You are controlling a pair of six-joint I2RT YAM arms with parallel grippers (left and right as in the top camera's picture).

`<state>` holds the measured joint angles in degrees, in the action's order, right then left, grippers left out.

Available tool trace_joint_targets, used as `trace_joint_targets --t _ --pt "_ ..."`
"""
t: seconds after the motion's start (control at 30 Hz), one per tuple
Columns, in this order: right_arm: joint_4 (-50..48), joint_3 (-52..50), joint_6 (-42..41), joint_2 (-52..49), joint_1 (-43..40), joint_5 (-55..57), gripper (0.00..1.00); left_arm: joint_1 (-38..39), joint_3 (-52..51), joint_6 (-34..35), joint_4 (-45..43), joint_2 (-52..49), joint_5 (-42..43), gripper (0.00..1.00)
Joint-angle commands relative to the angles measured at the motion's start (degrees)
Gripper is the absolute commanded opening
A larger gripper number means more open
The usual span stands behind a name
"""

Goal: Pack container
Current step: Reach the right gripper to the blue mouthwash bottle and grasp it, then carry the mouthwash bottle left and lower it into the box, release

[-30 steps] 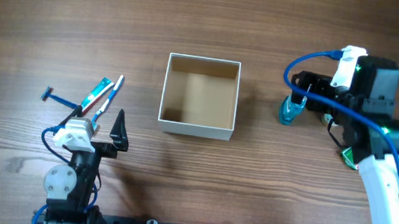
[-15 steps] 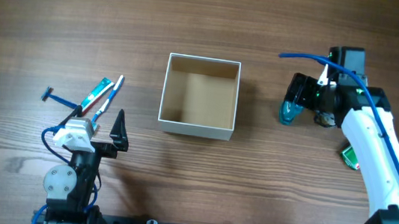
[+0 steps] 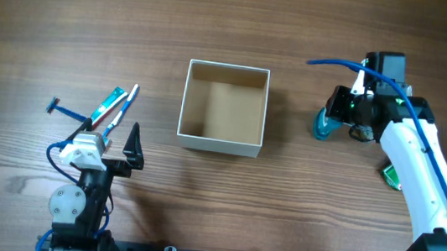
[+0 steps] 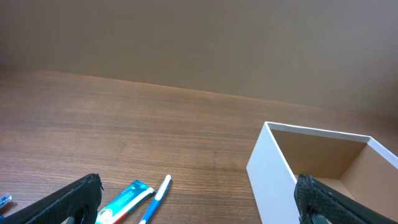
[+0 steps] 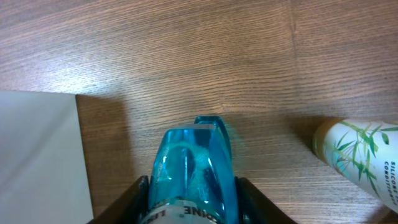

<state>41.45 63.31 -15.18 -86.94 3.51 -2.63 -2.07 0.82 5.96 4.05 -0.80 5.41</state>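
The right gripper [image 5: 194,200] is clamped on a blue bottle [image 5: 193,165]. Its two dark fingers [image 5: 140,198] press against the bottle's sides low in the right wrist view, and the clear blue body fills the gap between them. The bottle's base points away from the wrist toward the table [image 3: 68,6]. Whether that end touches the wood cannot be told.

The container [image 3: 220,144] sits near the middle of the table with its open top up and its tan inside showing. It lies to the left of the held bottle and apart from it, with a strip of bare wood between them.

Just right of the gripper lies a white bottle [image 5: 357,155] with a green leaf print. A green packet [image 3: 390,174] lies beside the right arm, nearer the robot.

The left gripper [image 4: 198,183] hangs with its fingers wide apart at the two lower corners of the left wrist view. It holds nothing and touches nothing. It is left of the container, and beyond it lie a toothpaste tube [image 3: 108,104], a toothbrush [image 3: 125,107] touching the tube, and a razor [image 3: 60,109] farther left.
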Motion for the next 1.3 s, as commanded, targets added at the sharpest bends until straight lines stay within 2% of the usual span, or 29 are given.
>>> trace_joint_targets --t 0.0,0.1,0.17,0.33,0.47,0.63,0.8,0.9,1.07,1.17,1.27 --pt "-0.17 1.16 0.39 -0.31 1.18 -0.85 0.35 -0.31 -0.50 0.76 -0.07 0.42 -0.94 1.00" --pt "-0.20 1.16 0.17 -0.31 1.31 -0.85 0.34 -0.31 -0.50 0.79 -0.09 0.42 -0.94 1.00" --pt "-0.31 1.16 0.15 -0.31 1.31 -0.85 0.29 -0.31 -0.50 0.76 -0.09 0.42 -0.94 1.00" --pt "-0.52 1.20 0.15 -0.26 1.31 -0.83 0.04 -0.31 -0.50 0.79 -0.09 0.42 -0.94 1.00" --pt "3.02 4.42 0.20 1.31 1.55 0.31 0.04 -0.31 -0.50 0.76 -0.09 0.42 -0.94 1.00" --pt "15.15 18.08 0.61 2.45 5.38 1.44 0.05 -0.31 -0.50 0.76 -0.04 0.42 -0.96 1.00" --pt "20.33 31.78 -3.04 2.38 15.89 4.11 0.04 -0.31 -0.50 0.76 -0.07 0.42 -0.94 1.00" --pt "18.86 34.23 -7.98 2.29 23.56 8.61 0.04 -0.31 -0.50 0.79 -0.07 0.42 -0.94 1.00" --pt "16.65 34.23 -19.30 -2.89 31.89 11.80 0.04 -0.31 -0.50 0.79 -0.07 0.42 -0.94 1.00" --pt "16.94 36.13 -19.91 -7.30 35.17 11.21 0.04 -0.31 -0.50 0.79 -0.07 0.42 -0.94 1.00" --pt "21.09 42.88 -20.55 -15.45 36.94 10.27 0.04 -0.31 -0.50 0.81 -0.07 0.42 -0.92 1.00"
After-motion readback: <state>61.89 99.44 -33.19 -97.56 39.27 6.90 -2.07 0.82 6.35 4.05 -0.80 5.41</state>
